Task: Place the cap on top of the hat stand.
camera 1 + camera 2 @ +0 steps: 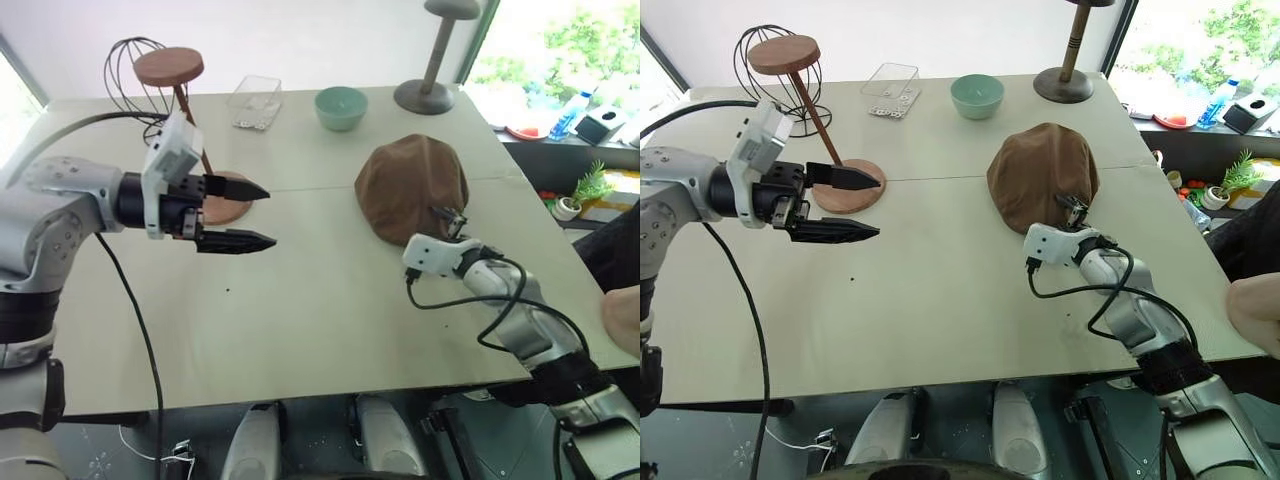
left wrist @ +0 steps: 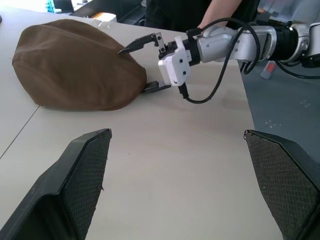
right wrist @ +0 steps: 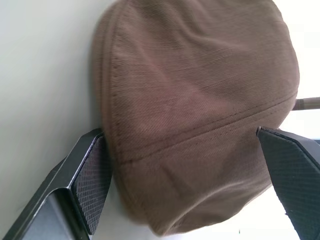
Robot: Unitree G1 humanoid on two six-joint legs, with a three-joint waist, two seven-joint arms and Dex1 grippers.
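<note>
The brown cap (image 1: 410,185) lies dome-up on the right half of the table. My right gripper (image 1: 448,222) is at the cap's near edge, open. In the left wrist view one finger (image 2: 131,46) reaches over the cap's dome and the other (image 2: 152,88) lies low by its rim. In the right wrist view the cap (image 3: 195,100) sits between the two spread fingers. The reddish-brown hat stand (image 1: 225,205) stands at the table's left, its top disc (image 1: 168,66) bare. My left gripper (image 1: 270,216) hovers open in front of the stand's base, pointing toward the cap.
At the back of the table stand a green bowl (image 1: 340,107), a clear plastic box (image 1: 255,100) and a grey thick-post stand (image 1: 430,80). A black wire head form (image 1: 128,60) stands behind the hat stand. A person's hand (image 1: 625,320) shows at the right edge.
</note>
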